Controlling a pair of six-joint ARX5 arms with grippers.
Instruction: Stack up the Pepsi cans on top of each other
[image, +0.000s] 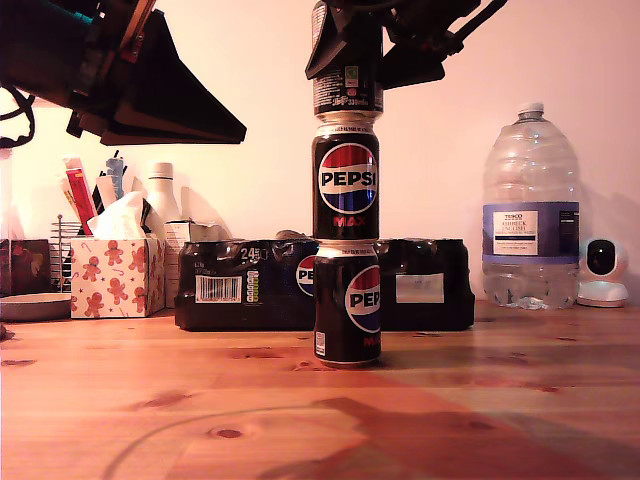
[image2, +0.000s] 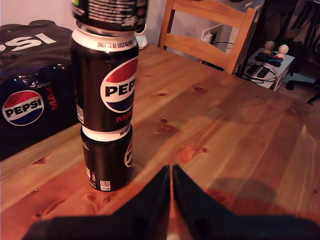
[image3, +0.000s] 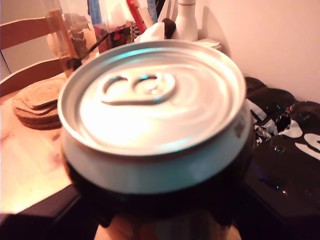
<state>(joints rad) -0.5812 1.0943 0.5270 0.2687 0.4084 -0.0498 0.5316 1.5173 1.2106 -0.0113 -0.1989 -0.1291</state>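
The second gripper (image: 350, 60) hangs above the table (image: 500, 400), clamped on the top can (image: 347, 92). The first gripper (image2: 171, 172) is raised, jaws closed, empty. Three Pepsi cans: the middle can (image: 346, 180) stands on the bottom can (image: 347, 303) mid-table.

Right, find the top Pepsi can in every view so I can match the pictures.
Exterior view: top can crowns the stack at upper centre, in my second gripper.
First wrist view: only its base shows, above the middle can.
Second wrist view: its lid fills the frame.
Shared landmark: shrink-wrapped Pepsi pack.
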